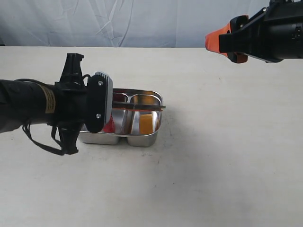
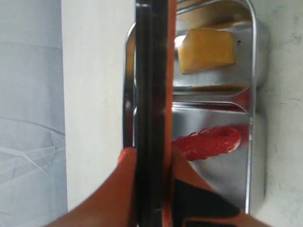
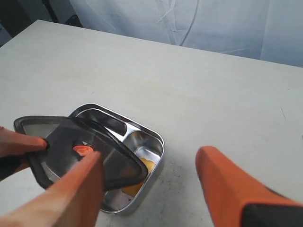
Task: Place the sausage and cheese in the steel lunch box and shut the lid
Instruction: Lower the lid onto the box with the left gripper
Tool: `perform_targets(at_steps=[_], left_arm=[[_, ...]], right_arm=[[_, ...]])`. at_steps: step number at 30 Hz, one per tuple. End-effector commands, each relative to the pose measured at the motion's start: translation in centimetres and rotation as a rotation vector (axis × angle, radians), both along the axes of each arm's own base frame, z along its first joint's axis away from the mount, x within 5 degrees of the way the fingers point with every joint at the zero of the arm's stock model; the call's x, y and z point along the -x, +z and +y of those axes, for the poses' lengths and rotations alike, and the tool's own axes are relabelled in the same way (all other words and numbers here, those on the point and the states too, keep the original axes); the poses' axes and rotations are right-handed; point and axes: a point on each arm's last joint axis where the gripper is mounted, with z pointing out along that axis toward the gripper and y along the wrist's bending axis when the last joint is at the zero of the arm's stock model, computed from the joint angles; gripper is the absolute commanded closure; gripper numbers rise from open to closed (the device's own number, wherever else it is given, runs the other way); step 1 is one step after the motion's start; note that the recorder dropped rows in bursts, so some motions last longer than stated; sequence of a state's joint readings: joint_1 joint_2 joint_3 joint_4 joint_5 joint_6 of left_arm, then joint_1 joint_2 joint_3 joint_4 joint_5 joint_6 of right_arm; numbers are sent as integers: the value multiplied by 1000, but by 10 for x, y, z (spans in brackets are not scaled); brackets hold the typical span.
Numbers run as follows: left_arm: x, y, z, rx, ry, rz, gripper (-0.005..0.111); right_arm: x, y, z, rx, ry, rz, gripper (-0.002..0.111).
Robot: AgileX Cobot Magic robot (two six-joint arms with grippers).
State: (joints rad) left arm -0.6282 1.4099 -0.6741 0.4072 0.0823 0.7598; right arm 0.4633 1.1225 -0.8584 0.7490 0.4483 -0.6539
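left gripper [image 2: 150, 158]: pinched lid [image 2: 149, 71], lunch box [image 1: 142, 140] sat beneath it | right gripper [image 3: 151, 156]: stood spread, empty

Arm hardware, both sides: black bodies, orange fingers.
Left arm [image 1: 28, 106]: matte black cover, yellow label [image 1: 47, 99] (print not legible), thin black cables [image 1: 47, 142] looped beneath, black end plate [image 1: 100, 106] with two silver screws, pale grey ribbed part behind it. Left gripper [image 2: 151, 153]: orange fingers, black inset pad. Right arm [image 1: 279, 30]: black angular housing. Right gripper [image 3: 149, 161]: broad tapered orange fingers [image 3: 222, 184], black patch near the base.
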Motion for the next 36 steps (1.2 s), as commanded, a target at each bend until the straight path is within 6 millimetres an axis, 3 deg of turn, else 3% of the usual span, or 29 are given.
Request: perform_targets(at_steps=[1,13,17,26,36], left_arm=[[16,-15,-3,-45,-44,46,107],[26,-27,-4,-58,-36,111,107],[23,-43,-7,-78,-21,167,107],[20,-54,-12,-22,17,207,64],[17,-51,-16,27,6,177,62]], right_arm=[[0,3,-1,4,-1,-12,50],[3,0,0,11,28,23,50],[3,0,0,10,28,24,50],[4,0,0,12,34,31,50],[6,-2,1,17,47,46,50]])
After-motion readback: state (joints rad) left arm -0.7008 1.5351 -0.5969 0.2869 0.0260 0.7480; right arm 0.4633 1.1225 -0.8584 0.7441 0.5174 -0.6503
